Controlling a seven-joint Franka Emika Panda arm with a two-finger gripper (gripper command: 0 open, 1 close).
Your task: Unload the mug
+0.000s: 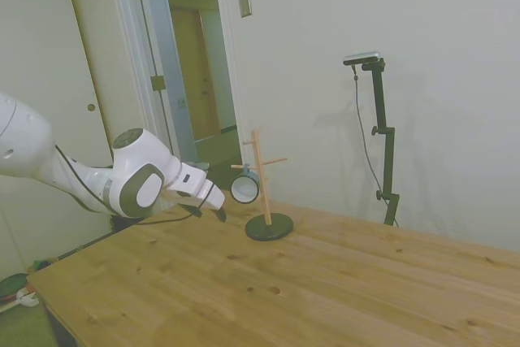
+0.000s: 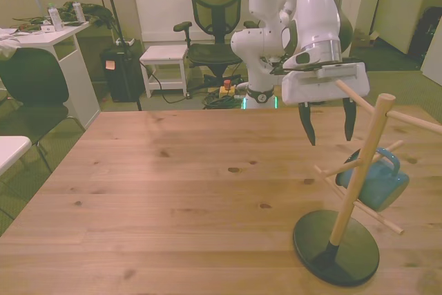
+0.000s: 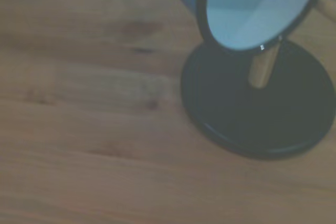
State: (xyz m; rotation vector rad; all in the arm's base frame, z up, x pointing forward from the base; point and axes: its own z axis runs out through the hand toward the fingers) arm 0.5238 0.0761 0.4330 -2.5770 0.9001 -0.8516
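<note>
The bench (image 2: pixel 173 191) carries a wooden mug rack (image 2: pixel 359 170) on a dark round base, standing near the corner at the front view's lower right. The end effector (image 2: pixel 327 124) hangs above the bench just beside the rack, fingers spread and grasping nothing. The mug (image 2: pixel 376 183) hangs by its handle on one of the rack's lower pegs, tipped on its side. By my reading, unloading has not begun: the grasp, lifting the mug off the peg, and setting it down all remain.
</note>
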